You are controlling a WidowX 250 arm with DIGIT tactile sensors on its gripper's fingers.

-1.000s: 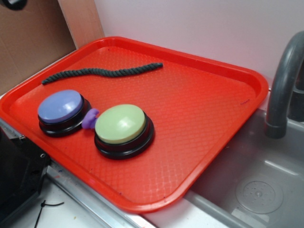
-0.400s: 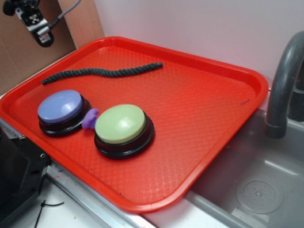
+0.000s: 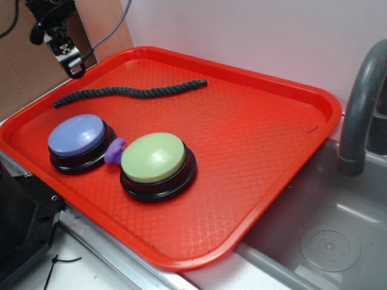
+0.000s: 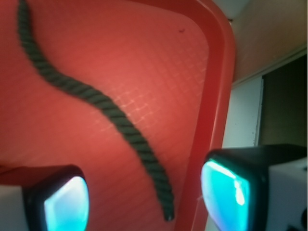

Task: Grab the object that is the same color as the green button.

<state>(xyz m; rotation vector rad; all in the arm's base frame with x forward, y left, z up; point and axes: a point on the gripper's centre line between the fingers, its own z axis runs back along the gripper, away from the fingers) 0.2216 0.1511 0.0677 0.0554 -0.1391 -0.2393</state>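
The object, a long wavy dark green rope [image 3: 130, 92], lies along the far part of the red tray [image 3: 326, 115]. The pale-green domed green button [image 3: 154, 158] sits on its black base near the tray's front. My gripper [image 3: 74, 67] hangs above the tray's far left corner, over the rope's left end and not touching it. In the wrist view the rope [image 4: 96, 98] runs diagonally down, and its end lies between my two spread fingers. The gripper [image 4: 144, 197] is open and holds nothing.
A blue-purple domed button [image 3: 77, 136] stands left of the green one, with a small purple piece [image 3: 115, 151] between them. A grey faucet [image 3: 363, 103] and a sink [image 3: 326, 241] are on the right. Cardboard [image 3: 30, 66] stands behind the tray's left corner.
My gripper has come into the exterior view from the top left and moved down and right, towards the rope's left end. Nothing on the tray has moved.
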